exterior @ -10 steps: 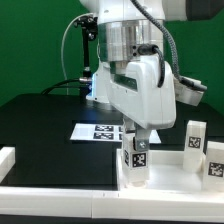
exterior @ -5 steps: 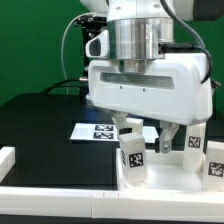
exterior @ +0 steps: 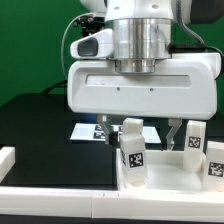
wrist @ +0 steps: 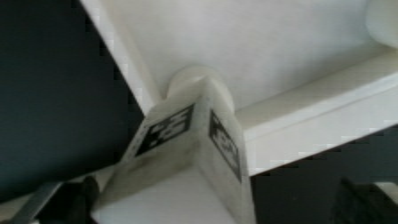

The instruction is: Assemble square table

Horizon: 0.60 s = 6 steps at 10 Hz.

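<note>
Assembly looks well along: one leg stands upright on the square top near its front-left corner, the claw spread wide above it (holding nothing); other legs stand on the top at far right.

A green wall behind a black tabletop; lighting seems even.
</note>
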Motion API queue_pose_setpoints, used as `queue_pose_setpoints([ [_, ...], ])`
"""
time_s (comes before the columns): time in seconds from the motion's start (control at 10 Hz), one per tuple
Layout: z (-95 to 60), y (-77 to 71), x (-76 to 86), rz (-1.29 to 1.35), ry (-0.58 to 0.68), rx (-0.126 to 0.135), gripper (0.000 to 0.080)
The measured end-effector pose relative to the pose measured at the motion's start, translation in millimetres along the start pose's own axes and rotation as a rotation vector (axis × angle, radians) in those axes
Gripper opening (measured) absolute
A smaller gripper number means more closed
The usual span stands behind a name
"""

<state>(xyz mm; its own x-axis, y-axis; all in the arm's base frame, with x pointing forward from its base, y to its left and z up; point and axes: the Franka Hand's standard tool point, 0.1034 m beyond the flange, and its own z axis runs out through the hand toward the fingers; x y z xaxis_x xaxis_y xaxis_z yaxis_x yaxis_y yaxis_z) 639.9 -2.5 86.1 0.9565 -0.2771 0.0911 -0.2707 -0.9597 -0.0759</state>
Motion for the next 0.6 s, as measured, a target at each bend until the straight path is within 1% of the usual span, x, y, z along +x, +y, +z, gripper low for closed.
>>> queue_pose_setpoints([
  [0.1, 2.1, -1.7, -1.2, -0.142, 0.014, -0.008, 0.0649],
  [0.2, 3.0, -1.5, -1.1, -0.185, 0.025, -0.009, 0.0649],
  [0.3, 3.2, -1.3, -1.3, -0.141, 0.024, -0.007, 0.0649],
  [0.4, 3.3, -1.0, -1.3, -0.144, 0.024, -0.008, 0.052],
  [0.5, 3.6, -1.1, -1.5, -0.116, 0.023, -0.006, 0.052],
  [0.6, 4.0, -1.2, -1.8, -0.036, 0.023, -0.006, 0.037],
])
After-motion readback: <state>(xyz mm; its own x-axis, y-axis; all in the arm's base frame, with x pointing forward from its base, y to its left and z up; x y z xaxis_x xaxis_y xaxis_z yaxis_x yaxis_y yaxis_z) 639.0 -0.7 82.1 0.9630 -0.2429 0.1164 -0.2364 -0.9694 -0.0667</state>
